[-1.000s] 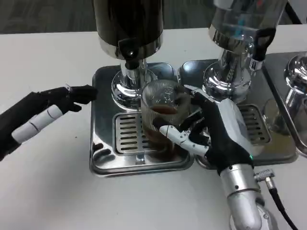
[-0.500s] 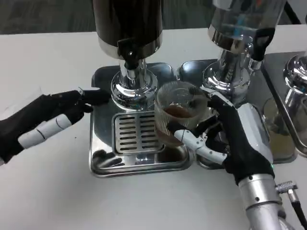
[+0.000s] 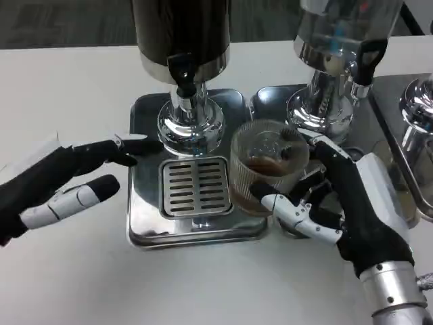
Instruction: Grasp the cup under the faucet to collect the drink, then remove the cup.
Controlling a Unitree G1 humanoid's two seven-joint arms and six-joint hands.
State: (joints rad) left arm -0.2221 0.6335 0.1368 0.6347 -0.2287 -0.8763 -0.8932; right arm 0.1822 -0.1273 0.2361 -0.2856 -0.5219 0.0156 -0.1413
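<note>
My right hand (image 3: 342, 206) grips a ribbed clear glass cup (image 3: 265, 169) holding a brown drink. The cup is lifted at the right edge of the steel drip tray (image 3: 145, 203), right of the grate (image 3: 195, 187) and clear of the black faucet (image 3: 181, 71) of the dark dispenser (image 3: 181, 34). My left hand (image 3: 64, 179) hovers at the tray's left side, fingers spread and holding nothing, with fingertips reaching toward the dispenser's chrome base (image 3: 189, 125).
A second dispenser (image 3: 335, 54) with a clear tank stands at the right on its own tray (image 3: 365, 122). A third chrome base (image 3: 419, 108) sits at the far right edge. White table (image 3: 81, 88) lies to the left and in front.
My right hand carried the cup rightward and toward me, from under the faucet to the tray's right edge. My left hand moved a little right toward the dispenser base.
</note>
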